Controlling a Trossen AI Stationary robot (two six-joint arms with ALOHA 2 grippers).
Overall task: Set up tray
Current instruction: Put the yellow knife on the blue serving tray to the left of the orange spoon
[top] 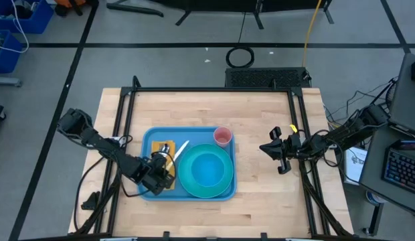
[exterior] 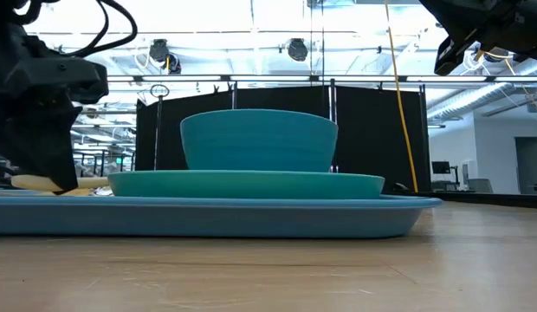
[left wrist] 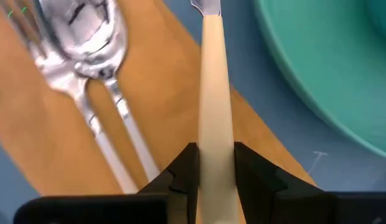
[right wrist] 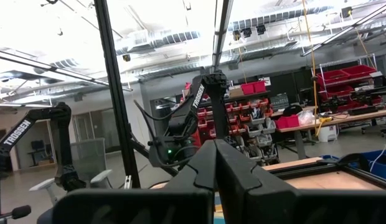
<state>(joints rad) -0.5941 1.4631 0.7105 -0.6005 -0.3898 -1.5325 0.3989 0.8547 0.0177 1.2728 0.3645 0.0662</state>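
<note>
A: Gripping a cream-handled table knife [left wrist: 213, 93], the left gripper [left wrist: 215, 171] hangs over the orange oblong napkin [left wrist: 162, 99] at the left end of the large light-blue rectangular plastic tray [top: 151, 138], which lies mid-table w/ a metal fork and spoon [left wrist: 87, 43] beside the knife.

B: And the right gripper [top: 280, 151]?

A: Fingers pressed together, holding nothing, raised near the table's right edge, well apart from the tray. Round teal plate [top: 205, 171] w/ teal bowl [exterior: 258, 139] fills the tray's right part; small pink cup [top: 222, 136] at its far corner.
</note>
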